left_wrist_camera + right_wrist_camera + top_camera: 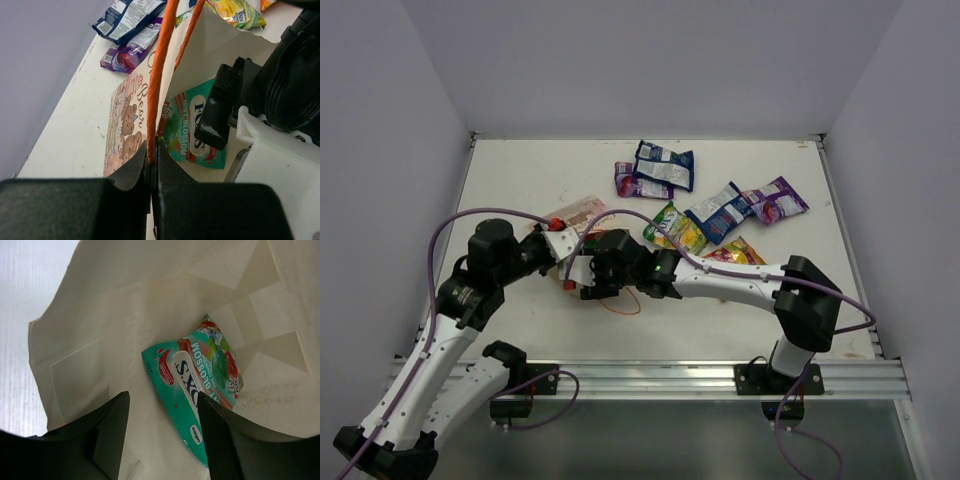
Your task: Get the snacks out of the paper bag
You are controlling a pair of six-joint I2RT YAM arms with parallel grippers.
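The paper bag (pixel 582 213) lies on its side on the table, mouth toward the arms. My left gripper (pixel 152 150) is shut on the bag's orange handle (pixel 159 75) and holds the mouth up. Reaching inside the bag, my right gripper (pixel 162 405) is open, its fingers (pixel 225 440) either side of the lower corner of a teal-pink snack packet (pixel 200 375) on the bag's inner wall (pixel 125 315). The left wrist view shows the same packet (pixel 187 125) beside a right finger (pixel 220 110). Several other snacks lie outside the bag, among them a blue-white one (pixel 665 165) and a green-yellow one (pixel 678 228).
Loose packets spread over the back right of the table: purple ones (pixel 775 200) (pixel 638 183), a blue one (pixel 720 212) and an orange-red one (pixel 738 253) close to the right forearm. The bag's second orange handle loop (pixel 620 305) hangs toward the near edge. White walls enclose the table.
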